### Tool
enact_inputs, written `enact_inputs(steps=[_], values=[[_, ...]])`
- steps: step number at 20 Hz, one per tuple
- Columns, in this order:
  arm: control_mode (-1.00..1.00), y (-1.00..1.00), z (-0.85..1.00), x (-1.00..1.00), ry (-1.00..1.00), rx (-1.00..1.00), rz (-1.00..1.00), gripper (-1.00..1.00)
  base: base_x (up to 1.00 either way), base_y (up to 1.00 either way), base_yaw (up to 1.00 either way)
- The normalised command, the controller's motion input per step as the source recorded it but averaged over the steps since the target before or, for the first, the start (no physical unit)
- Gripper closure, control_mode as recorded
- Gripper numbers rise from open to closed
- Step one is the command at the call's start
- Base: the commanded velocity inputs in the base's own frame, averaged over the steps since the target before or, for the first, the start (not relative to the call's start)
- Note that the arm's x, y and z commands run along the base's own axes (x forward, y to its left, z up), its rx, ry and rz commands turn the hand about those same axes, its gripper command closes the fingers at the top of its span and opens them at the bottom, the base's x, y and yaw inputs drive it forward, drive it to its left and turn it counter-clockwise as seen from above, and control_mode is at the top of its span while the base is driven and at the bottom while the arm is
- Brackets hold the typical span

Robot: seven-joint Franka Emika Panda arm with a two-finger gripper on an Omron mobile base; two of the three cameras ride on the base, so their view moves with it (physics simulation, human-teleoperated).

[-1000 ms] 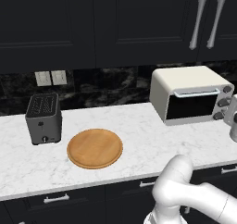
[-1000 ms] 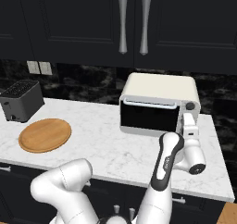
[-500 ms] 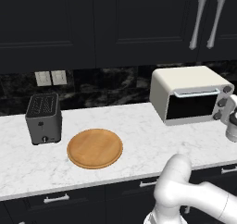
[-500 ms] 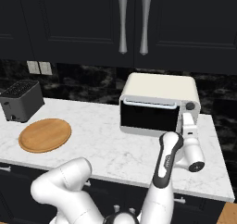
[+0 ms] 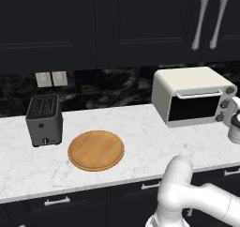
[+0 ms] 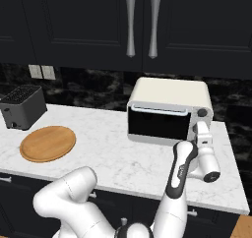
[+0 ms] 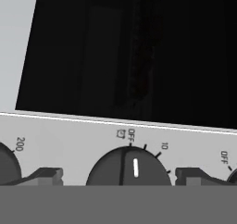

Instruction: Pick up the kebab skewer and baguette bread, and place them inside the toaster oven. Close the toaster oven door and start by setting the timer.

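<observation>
My pincer (image 7: 119, 174) at the toaster oven (image 6: 170, 109) knobs.
I held it spread wide, fingertips (image 7: 44, 174) flanking the timer knob (image 7: 128, 167), door (image 6: 158, 124) shut.

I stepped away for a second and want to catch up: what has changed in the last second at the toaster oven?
The gripper edged up and in toward the knob column of the toaster oven, jaws open either side of the timer knob, gripping nothing. The toaster oven door stayed shut; the wooden board and slot toaster did not move.
</observation>
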Motion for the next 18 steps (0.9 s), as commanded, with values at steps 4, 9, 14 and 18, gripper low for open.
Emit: enact_inputs(steps=[4,9,14,18], values=[[-1.00,-0.03,0.00,0.12,-0.01,0.00,0.00,-1.00,0.00,0.00,0.00],[-1.00,0.00,0.00,0.00,-0.03,-0.03,0.00,-1.00,0.00,0.00,0.00],[-1.00,0.02,0.00,0.00,-0.07,-0.06,-0.01,-1.00,0.00,0.00,0.00],[-1.00,0.02,0.02,0.00,-0.02,-0.06,-0.02,-1.00,0.00,0.00,0.00]])
